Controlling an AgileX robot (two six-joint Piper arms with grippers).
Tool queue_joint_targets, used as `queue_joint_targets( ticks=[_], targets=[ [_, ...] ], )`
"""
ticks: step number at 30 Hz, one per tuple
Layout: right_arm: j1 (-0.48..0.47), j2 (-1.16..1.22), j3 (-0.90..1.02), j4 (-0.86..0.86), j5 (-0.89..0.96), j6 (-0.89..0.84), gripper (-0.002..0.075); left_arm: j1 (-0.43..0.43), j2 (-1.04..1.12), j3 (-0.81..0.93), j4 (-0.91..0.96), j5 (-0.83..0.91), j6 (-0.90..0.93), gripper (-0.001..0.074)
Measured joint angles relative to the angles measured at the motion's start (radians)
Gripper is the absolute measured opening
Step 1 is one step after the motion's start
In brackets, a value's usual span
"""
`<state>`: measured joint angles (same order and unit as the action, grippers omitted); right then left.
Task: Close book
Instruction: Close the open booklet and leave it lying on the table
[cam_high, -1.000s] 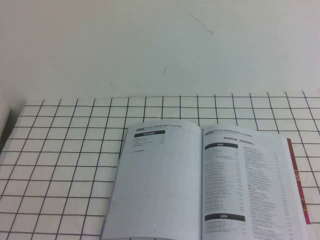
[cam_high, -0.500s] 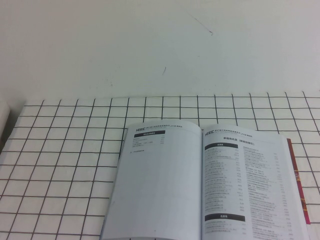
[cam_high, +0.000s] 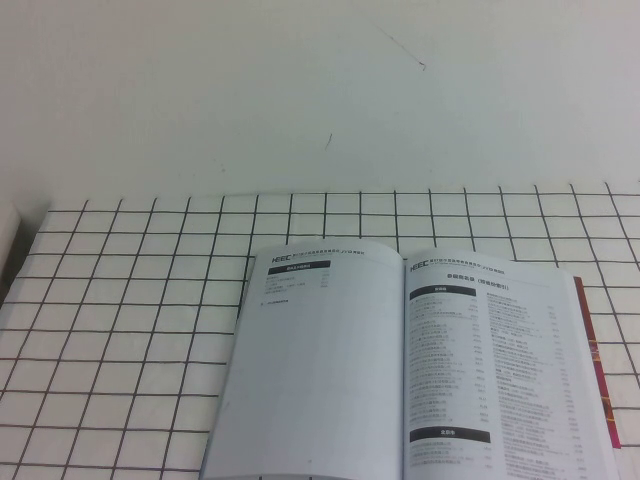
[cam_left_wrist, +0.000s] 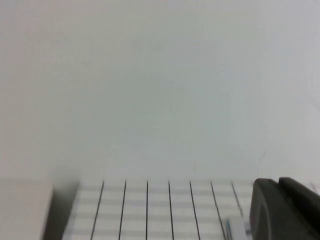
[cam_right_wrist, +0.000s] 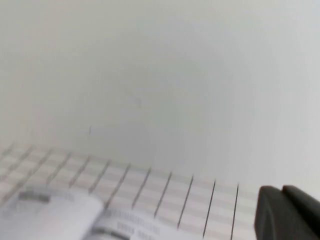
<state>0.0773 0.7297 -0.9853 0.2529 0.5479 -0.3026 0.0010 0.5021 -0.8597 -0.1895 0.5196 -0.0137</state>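
Observation:
An open book (cam_high: 400, 360) lies flat on the checked cloth (cam_high: 130, 330), reaching down past the near edge of the high view. Its left page is mostly blank and its right page is full of printed text, with a red cover edge (cam_high: 598, 380) showing along the right side. Neither gripper appears in the high view. In the left wrist view, my left gripper (cam_left_wrist: 286, 210) is a dark shape raised over the cloth, and a corner of the book (cam_left_wrist: 235, 227) shows just beside it. My right gripper (cam_right_wrist: 289, 214) is likewise a dark shape held above the cloth, with the book (cam_right_wrist: 60, 215) off to its side.
A plain white wall (cam_high: 320, 90) rises behind the cloth. A pale object (cam_high: 5, 225) sits at the cloth's far left edge, and the left wrist view shows it as a blurred block (cam_left_wrist: 25, 210). Bare checked cloth lies left of the book.

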Motion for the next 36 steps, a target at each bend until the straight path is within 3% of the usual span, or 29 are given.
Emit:
queue_joint_targets(
  ticks=[5,10,18,27,36],
  targets=[
    [0.000,0.170,0.000,0.008,0.154,-0.004,-0.0003,0.000,0.132,0.002,-0.018,0.158,0.002,-0.0004],
    [0.000,0.328,0.000,0.167,0.231,-0.030,-0.0003,0.000,0.240,0.002,-0.138,0.210,0.014,-0.0004],
    [0.110,0.565,0.000,0.478,0.257,-0.410,-0.0003,0.000,0.497,0.009,-0.393,0.268,0.218,-0.0004],
    [0.269,0.806,-0.001,0.517,0.179,-0.542,-0.0003,0.000,0.818,0.009,-0.730,0.240,0.582,-0.0004],
    [0.290,0.988,-0.002,0.526,0.064,-0.576,-0.0003,0.000,1.102,0.009,-0.932,0.211,0.791,-0.0004]
  ],
)
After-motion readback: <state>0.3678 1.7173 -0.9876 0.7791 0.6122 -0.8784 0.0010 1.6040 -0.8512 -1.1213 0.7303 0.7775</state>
